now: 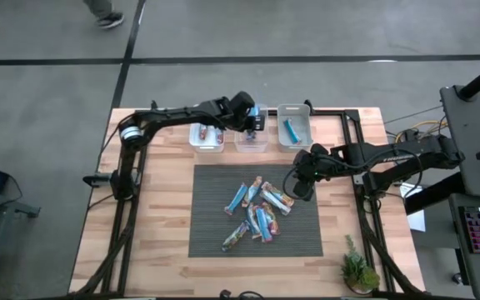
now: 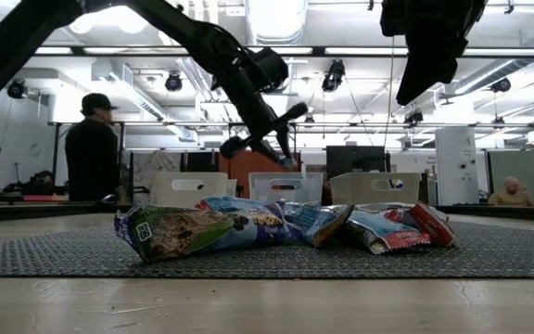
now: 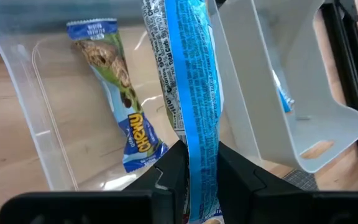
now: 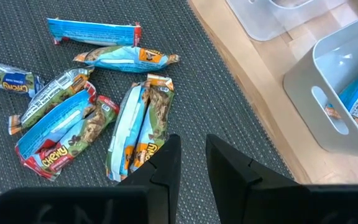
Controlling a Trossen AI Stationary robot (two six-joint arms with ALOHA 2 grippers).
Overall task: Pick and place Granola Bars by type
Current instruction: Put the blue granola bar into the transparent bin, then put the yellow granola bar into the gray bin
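Several granola bars (image 1: pixel 257 208) lie in a loose pile on the dark mat, seen also in the right wrist view (image 4: pixel 73 118) and the low view (image 2: pixel 276 227). My left gripper (image 3: pixel 197 168) is at the far side over the middle clear bin (image 3: pixel 42 118), shut on a blue bar (image 3: pixel 191 81). A green-print Chewy bar (image 3: pixel 120 93) lies flat in that bin. The white bin (image 1: pixel 294 125) on the right holds a blue bar (image 1: pixel 290 129); the left bin (image 1: pixel 207 137) holds a reddish one. My right gripper (image 4: pixel 193 155) hangs above the pile's right edge, fingers narrowly open, touching nothing. My left gripper pinches the blue bar between its two fingers near one end (image 3: pixel 199 140). The fingers lie across the bar, and the rest of it sticks out toward the far side. The bar is lifted clear, above the clear bin's floor.
The three bins stand in a row along the mat's (image 1: pixel 215 183) far edge. A small plant (image 1: pixel 358 271) sits at the table's near right corner. In the low view, people (image 2: pixel 91 148) show in the room behind the table.
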